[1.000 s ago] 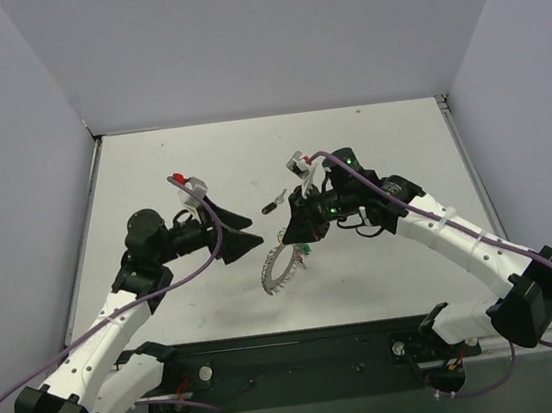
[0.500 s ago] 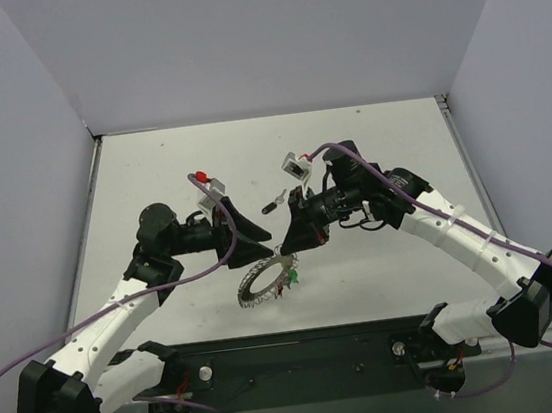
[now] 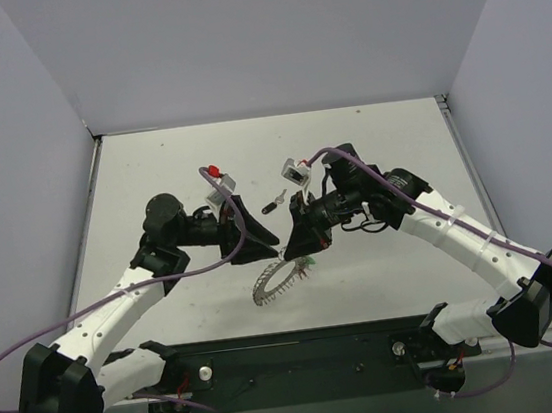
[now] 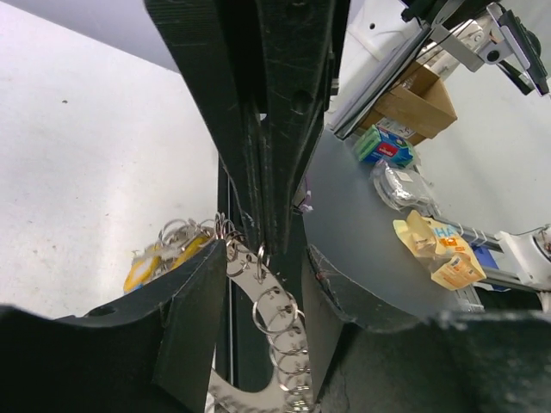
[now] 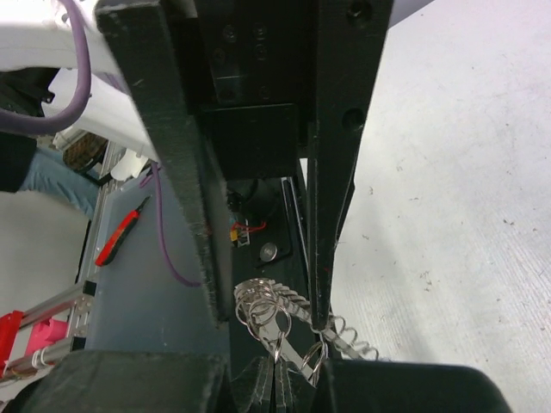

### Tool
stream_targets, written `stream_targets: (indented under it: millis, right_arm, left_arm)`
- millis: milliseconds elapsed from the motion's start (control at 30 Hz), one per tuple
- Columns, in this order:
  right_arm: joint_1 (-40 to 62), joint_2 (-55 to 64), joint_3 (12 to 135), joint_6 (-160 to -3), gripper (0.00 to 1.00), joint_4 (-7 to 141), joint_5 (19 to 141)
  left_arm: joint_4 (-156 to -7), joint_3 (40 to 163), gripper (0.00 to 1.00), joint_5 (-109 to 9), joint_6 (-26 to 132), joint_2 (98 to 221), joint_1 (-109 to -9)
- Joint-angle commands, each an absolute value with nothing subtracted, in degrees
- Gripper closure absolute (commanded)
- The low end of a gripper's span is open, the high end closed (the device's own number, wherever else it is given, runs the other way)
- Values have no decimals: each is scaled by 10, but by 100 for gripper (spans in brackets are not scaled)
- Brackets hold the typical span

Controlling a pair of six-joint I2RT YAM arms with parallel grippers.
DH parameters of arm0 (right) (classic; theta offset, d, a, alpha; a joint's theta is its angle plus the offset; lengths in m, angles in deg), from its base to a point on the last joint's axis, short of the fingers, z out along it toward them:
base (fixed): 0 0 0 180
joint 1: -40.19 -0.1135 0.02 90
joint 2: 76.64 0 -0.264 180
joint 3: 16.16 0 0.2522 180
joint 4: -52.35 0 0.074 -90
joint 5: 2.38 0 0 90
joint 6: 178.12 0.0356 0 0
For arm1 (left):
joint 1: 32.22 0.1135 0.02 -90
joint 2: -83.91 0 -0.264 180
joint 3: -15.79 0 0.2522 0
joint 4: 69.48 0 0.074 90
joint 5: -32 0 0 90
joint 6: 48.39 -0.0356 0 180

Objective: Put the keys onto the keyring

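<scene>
The keyring (image 3: pixel 274 280), a flat silver ring with a coil-like rim, hangs tilted above the table between both grippers. My right gripper (image 3: pixel 295 246) is shut at its upper edge, and in the right wrist view the pinched tips (image 5: pixel 275 374) hold a small split ring at the plate's edge. My left gripper (image 3: pixel 264 238) is open, its fingers (image 4: pixel 194 310) straddling the ring (image 4: pixel 280 323) without clamping it. A green-headed key (image 3: pixel 306 261) hangs at the ring's top. A yellow-headed key (image 4: pixel 142 268) hangs on small split rings. A black-headed key (image 3: pixel 272 205) lies on the table behind the grippers.
White walls enclose the table on the left, back and right. The black base plate (image 3: pixel 305 359) runs along the near edge. Off the table, the left wrist view shows a cardboard box (image 4: pixel 415 101) and packets (image 4: pixel 435 249); the right wrist view shows a red-handled tool (image 5: pixel 120 238).
My left gripper has moved right, up to the keyring, and now straddles it. The ring has swung and tilted while staying held in the right gripper.
</scene>
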State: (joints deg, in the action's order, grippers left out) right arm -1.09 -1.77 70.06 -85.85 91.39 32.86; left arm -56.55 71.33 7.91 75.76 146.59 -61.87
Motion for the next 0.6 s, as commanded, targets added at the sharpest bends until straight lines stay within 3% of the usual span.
stream_targets:
  millis: [0,267,567]
  right_arm:
    - [-19,-29,732,-894,100,915,292]
    - [-19,-29,734,-900,100,924,303]
    - [-19,-33,736,-905,100,930,317]
  left_arm:
    - [-559,752,53,109,751,1482,-623]
    - [-703,796,63,106,654,1493,-635]
    - [-832,832,66,86,571,1512,-660]
